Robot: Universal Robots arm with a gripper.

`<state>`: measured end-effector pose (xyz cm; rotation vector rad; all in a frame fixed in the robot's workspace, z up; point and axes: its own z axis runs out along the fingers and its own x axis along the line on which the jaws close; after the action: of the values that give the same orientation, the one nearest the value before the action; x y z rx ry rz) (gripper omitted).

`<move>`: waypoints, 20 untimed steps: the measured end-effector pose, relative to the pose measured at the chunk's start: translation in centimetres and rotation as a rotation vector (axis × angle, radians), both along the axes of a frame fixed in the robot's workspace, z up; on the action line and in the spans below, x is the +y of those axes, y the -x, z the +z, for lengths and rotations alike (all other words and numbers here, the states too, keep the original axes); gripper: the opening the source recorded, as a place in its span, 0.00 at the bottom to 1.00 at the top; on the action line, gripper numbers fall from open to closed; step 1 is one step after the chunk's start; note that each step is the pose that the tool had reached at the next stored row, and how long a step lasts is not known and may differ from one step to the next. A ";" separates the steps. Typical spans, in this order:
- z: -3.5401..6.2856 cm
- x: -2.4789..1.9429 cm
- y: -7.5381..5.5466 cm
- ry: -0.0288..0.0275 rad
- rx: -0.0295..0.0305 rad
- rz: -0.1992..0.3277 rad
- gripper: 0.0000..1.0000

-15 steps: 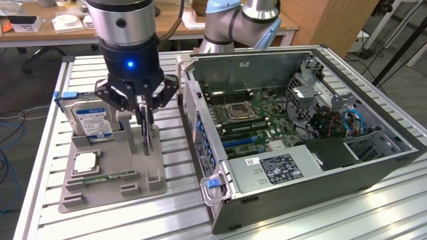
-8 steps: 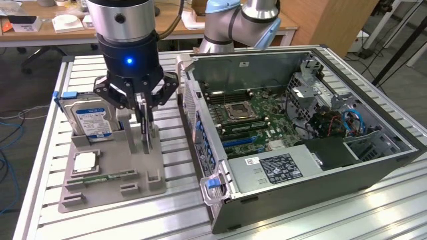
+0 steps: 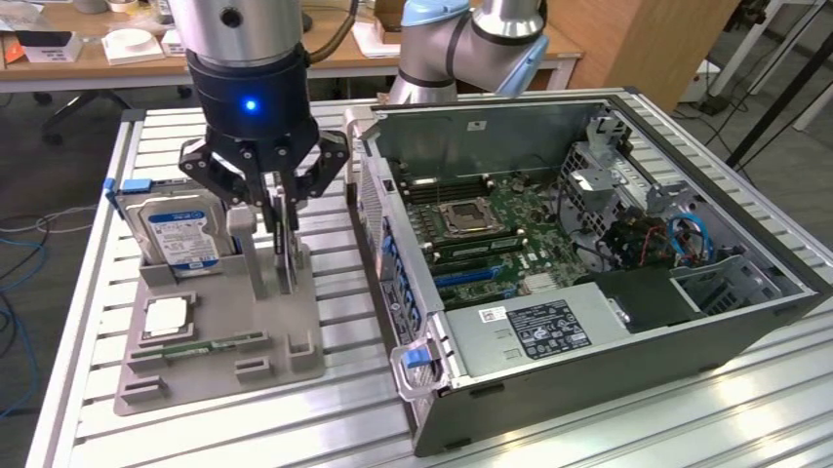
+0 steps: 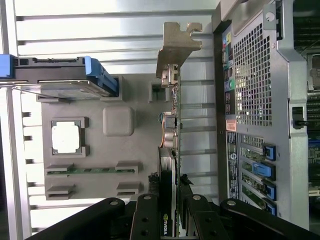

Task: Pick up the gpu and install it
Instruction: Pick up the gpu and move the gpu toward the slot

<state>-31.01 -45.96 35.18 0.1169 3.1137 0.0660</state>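
The gpu (image 3: 279, 255) is a thin dark card standing on edge over the grey holder tray (image 3: 221, 375), beside the open computer case (image 3: 729, 322). My gripper (image 3: 276, 216) reaches down from above and is opening on the card's upper edge, one finger on each flat side. In the wrist view the gpu (image 4: 173, 125) runs edge-on away from the fingers (image 4: 147, 212), with its silvery bracket (image 4: 178, 42) at the far end. I cannot tell whether the card's lower edge still rests in the tray's slot.
A silver hard drive (image 3: 182, 232) with a blue-white label stands in the tray at the exterior view's left of the gripper. A CPU (image 3: 167, 317) and a green RAM stick (image 3: 209, 346) lie in the tray. The case's motherboard (image 3: 495, 234) is exposed. The slatted aluminium table (image 3: 651, 429) surrounds everything.
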 end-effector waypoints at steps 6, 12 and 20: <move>0.40 0.00 0.0 0.0000 -0.0001 0.000 0.26; 0.79 0.00 0.0 0.0001 0.0000 0.000 0.26; 1.13 0.00 0.0 0.0000 -0.0001 0.000 0.26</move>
<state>-31.01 -45.96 36.31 0.1169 3.1135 0.0660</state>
